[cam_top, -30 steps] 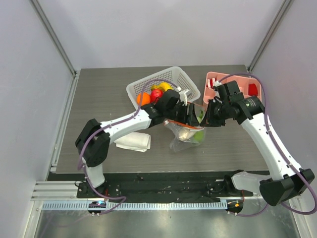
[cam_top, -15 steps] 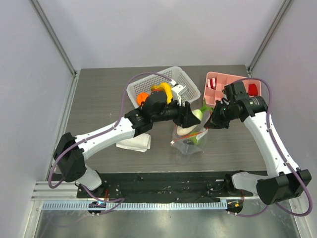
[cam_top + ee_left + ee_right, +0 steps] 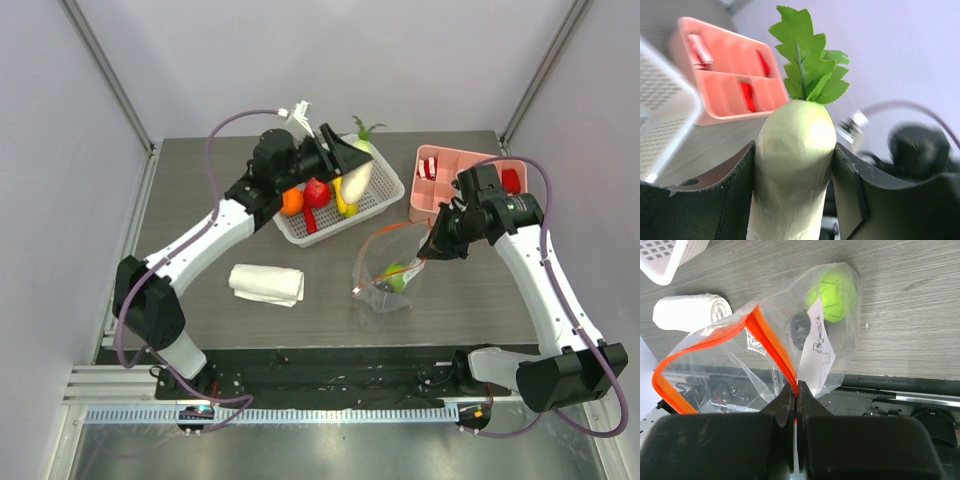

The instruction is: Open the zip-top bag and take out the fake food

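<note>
Right end effector [image 3: 796,390] pinched shut on zip-top bag [image 3: 720,365] rim, holding it open; left end effector [image 3: 795,190], half-open, gripped white radish [image 3: 796,135] over basket [image 3: 395,190], probably to drop it.

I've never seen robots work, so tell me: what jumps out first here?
A white radish with green leaves, clamped in the left hand, hangs over the white basket of toy fruit at the back. To the right, the right hand pinches the orange-edged zip-top bag open, with a green apple inside.
</note>
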{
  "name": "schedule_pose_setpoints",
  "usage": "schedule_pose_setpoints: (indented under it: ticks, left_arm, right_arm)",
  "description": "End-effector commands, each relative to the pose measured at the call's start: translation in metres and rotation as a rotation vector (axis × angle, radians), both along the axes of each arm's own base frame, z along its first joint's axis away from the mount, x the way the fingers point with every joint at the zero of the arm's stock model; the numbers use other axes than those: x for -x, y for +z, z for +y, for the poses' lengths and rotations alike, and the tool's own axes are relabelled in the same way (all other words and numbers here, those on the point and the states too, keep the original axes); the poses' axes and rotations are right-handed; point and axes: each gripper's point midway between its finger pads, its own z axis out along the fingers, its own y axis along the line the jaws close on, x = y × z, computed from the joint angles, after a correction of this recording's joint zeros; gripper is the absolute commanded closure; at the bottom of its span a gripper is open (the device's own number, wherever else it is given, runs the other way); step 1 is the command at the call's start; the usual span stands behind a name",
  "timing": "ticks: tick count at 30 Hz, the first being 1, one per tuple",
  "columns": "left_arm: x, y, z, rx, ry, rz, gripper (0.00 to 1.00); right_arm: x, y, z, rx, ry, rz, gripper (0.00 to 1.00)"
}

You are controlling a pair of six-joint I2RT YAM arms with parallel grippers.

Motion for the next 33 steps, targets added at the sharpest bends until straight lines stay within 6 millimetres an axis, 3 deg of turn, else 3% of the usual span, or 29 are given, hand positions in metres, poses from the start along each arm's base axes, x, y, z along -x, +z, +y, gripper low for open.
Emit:
schedule_pose_setpoints:
  ticks: [1,2,5,6,8,9,12,15,16,18,19,20,22,26,28,29,30,31,32,33]
  left_arm:
    - [-0.058,-0.051,0.036,0.009,0.153,0.281,1.00]
    - [-0.067,-0.086,0.045,-0.073,0.189,0.352,1.00]
    - [-0.098,-0.115,0.074,-0.204,0.304,0.383,1.00]
    - [-0.107,-0.139,0.086,-0.278,0.337,0.415,1.00]
    - [-0.119,-0.145,0.090,-0.311,0.353,0.401,1.00]
    - [-0.125,-0.162,0.095,-0.360,0.373,0.412,1.00]
    - [-0.129,-0.178,0.100,-0.425,0.376,0.404,0.97]
    - [-0.126,-0.198,0.104,-0.498,0.354,0.385,0.77]
    - [-0.128,-0.199,0.109,-0.523,0.366,0.375,0.61]
    - [-0.128,-0.196,0.109,-0.557,0.342,0.355,0.48]
    - [-0.123,-0.197,0.111,-0.598,0.321,0.343,0.22]
    - [-0.125,-0.183,0.110,-0.601,0.319,0.313,0.10]
    - [-0.117,-0.168,0.115,-0.670,0.312,0.267,0.01]
    - [-0.090,-0.118,0.107,-0.711,0.295,0.156,0.03]
    - [-0.066,-0.102,0.091,-0.639,0.196,0.138,0.17]
    - [-0.054,-0.073,0.082,-0.538,0.168,0.101,0.21]
    - [-0.027,-0.075,0.064,-0.473,0.048,0.124,0.25]
    - [-0.014,-0.068,0.054,-0.422,0.009,0.118,0.33]
    - [0.002,-0.035,0.041,-0.319,-0.028,0.052,0.37]
    - [0.028,-0.030,0.022,-0.295,-0.098,0.032,0.44]
  right_arm:
    - [-0.006,0.018,-0.004,0.015,0.006,-0.063,0.99]
    - [-0.006,0.019,-0.003,0.015,0.005,-0.064,0.99]
    - [-0.006,0.018,-0.002,0.007,0.006,-0.059,0.99]
    - [-0.006,0.017,-0.001,0.003,0.008,-0.058,0.99]
    - [-0.007,0.015,-0.001,0.001,0.006,-0.053,0.99]
    - [-0.007,0.016,0.000,-0.003,0.008,-0.056,0.99]
    - [-0.009,0.018,0.003,-0.019,0.008,-0.063,0.99]
    - [-0.014,0.022,0.007,-0.042,0.010,-0.081,0.99]
    - [-0.015,0.023,0.008,-0.045,0.013,-0.084,0.99]
    - [-0.019,0.025,0.009,-0.047,0.017,-0.088,0.99]
    - [-0.019,0.026,0.009,-0.047,0.019,-0.091,0.99]
    - [-0.019,0.025,0.008,-0.043,0.022,-0.090,0.99]
    - [-0.019,0.024,0.008,-0.037,0.027,-0.091,0.99]
    - [-0.015,0.015,0.006,-0.021,0.041,-0.072,0.99]
    - [-0.015,0.015,0.004,-0.012,0.043,-0.075,0.99]
    - [-0.015,0.015,0.003,-0.004,0.043,-0.079,0.99]
    - [-0.016,0.015,0.002,0.002,0.047,-0.082,0.99]
    - [-0.017,0.014,0.001,0.009,0.050,-0.082,0.99]
    - [-0.017,0.014,0.000,0.016,0.052,-0.084,0.99]
    - [-0.018,0.014,-0.001,0.026,0.054,-0.086,0.99]
